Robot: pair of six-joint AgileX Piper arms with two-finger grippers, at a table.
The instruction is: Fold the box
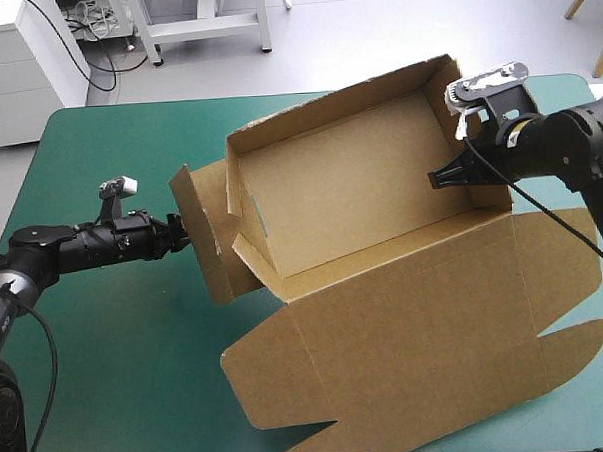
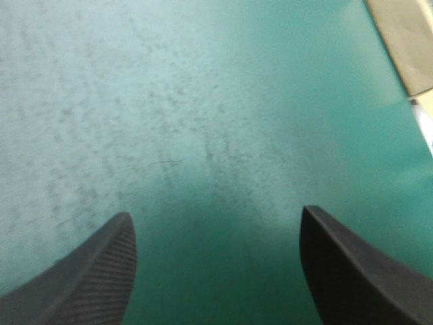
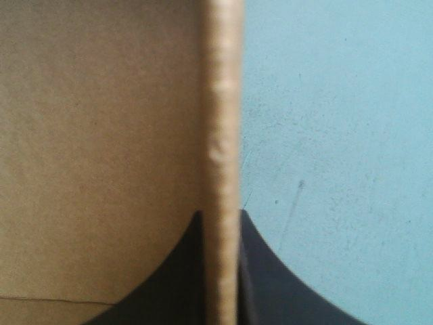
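The brown box [image 1: 350, 184] stands mid-table as an open tray with its far and side walls raised. Its lid [image 1: 426, 321] lies flat toward the front edge. My right gripper [image 1: 450, 176] is shut on the top edge of the right side wall; in the right wrist view the wall's edge [image 3: 223, 101] runs straight up between the fingers of the right gripper [image 3: 222, 223]. My left gripper [image 1: 182, 234] sits low beside the loose left end flap [image 1: 207, 230]. In the left wrist view the left gripper [image 2: 216, 230] is open over the cover, with a corner of board [image 2: 406, 40] ahead of it.
The lid's tabs [image 1: 289, 407] reach close to the table's front edge, and its right flap [image 1: 568, 264] lies near the right edge. Teal-green cover [image 1: 116, 334] shows under and in front of the left arm.
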